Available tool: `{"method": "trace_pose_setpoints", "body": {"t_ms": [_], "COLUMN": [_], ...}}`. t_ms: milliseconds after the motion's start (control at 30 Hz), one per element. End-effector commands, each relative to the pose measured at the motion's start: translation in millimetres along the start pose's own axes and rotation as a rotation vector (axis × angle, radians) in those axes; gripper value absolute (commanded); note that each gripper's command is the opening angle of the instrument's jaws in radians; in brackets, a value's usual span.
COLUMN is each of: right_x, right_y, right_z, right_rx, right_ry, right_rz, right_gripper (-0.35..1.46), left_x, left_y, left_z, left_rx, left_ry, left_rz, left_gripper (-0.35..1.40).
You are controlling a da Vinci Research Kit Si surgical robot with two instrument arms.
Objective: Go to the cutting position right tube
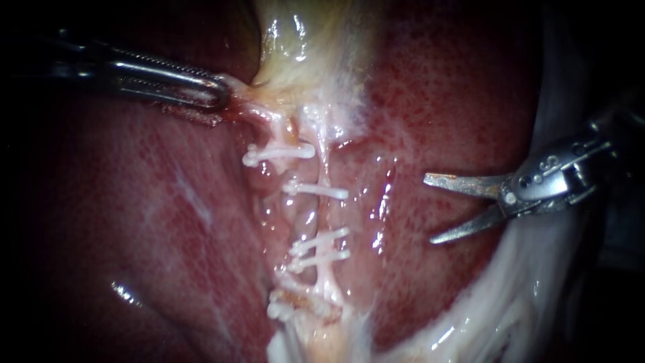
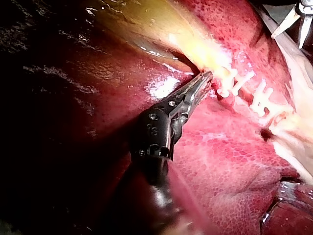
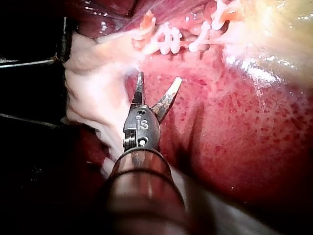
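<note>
Most of the endoscope view is filled by the liver (image 1: 168, 222), a dark red, wet, finely speckled mass with glossy highlights. At 12 o'clock the gallbladder (image 1: 295, 47) is seen as a pale yellow, slick sac that narrows downward into stringy white tissue. From 3 to 5 o'clock a soft, ragged sheet of white tissue (image 1: 510, 296) is draped along the liver's edge.

From 9 to 10 o'clock the left instrument (image 1: 222, 93) is brought in: a dark shaft ending in two long, narrow, ridged metal jaws. The jaws are pressed together on the gallbladder at its narrow lower end, and the tissue there is drawn taut towards them. At 3 o'clock the right instrument (image 1: 428, 209) is seen, with a grey metal wrist and two thin, pointed, smooth blades. The blades are spread in a wide V with nothing between them, and their tips are aimed across the liver towards the centre.

Down the centre, from the gallbladder's base towards 6 o'clock, two strands are laid side by side in a moist groove. The right tube (image 1: 327, 215) is the thin, whitish cord on the 3 o'clock side of a plumper pink one. It is well apart from the open blades. Small white plastic clips (image 1: 279, 153), shaped like short bars with knobbed ends, are set crosswise on the strands, several in a row.
</note>
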State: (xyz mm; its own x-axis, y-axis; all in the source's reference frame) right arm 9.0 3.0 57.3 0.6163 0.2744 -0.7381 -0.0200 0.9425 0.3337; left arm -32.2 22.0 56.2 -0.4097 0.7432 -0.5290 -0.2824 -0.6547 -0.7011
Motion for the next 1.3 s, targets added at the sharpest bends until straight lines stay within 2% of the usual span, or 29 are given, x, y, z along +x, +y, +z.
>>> {"method": "trace_pose_setpoints", "body": {"t_ms": [33,100,333,467,667,933,1133,1300], "right_x": [0.0,0.0,0.0,0.1,1.1,2.9,3.3,3.0], "right_y": [0.0,0.0,0.0,-0.1,-0.4,-0.3,-0.1,0.1], "right_z": [0.0,0.0,0.0,0.0,0.8,4.5,7.1,9.0], "right_rx": [0.001,0.001,0.007,0.019,0.092,0.226,0.303,0.368], "right_ry": [0.001,0.001,0.002,0.006,0.027,0.058,0.073,0.084], "right_rz": [0.0,0.0,0.0,0.0,0.001,0.146,0.223,0.274], "right_gripper": [1.43,1.43,1.43,1.43,1.43,1.43,1.43,1.42], "left_x": [0.2,0.5,2.4,2.7,2.8,2.8,2.9,2.9], "left_y": [0.1,0.3,1.4,1.4,1.4,1.8,1.9,2.0], "left_z": [-0.4,-1.2,-5.5,-6.9,-7.2,-7.3,-7.3,-7.3], "left_rx": [-0.004,-0.009,0.021,0.03,0.032,0.032,0.033,0.033], "left_ry": [-0.001,-0.002,0.01,0.016,0.016,0.02,0.02,0.023], "left_rz": [-0.001,-0.003,-0.015,-0.019,-0.02,-0.027,-0.027,-0.028], "left_gripper": [-0.35,-0.35,-0.35,-0.35,-0.35,-0.35,-0.35,-0.35]}}
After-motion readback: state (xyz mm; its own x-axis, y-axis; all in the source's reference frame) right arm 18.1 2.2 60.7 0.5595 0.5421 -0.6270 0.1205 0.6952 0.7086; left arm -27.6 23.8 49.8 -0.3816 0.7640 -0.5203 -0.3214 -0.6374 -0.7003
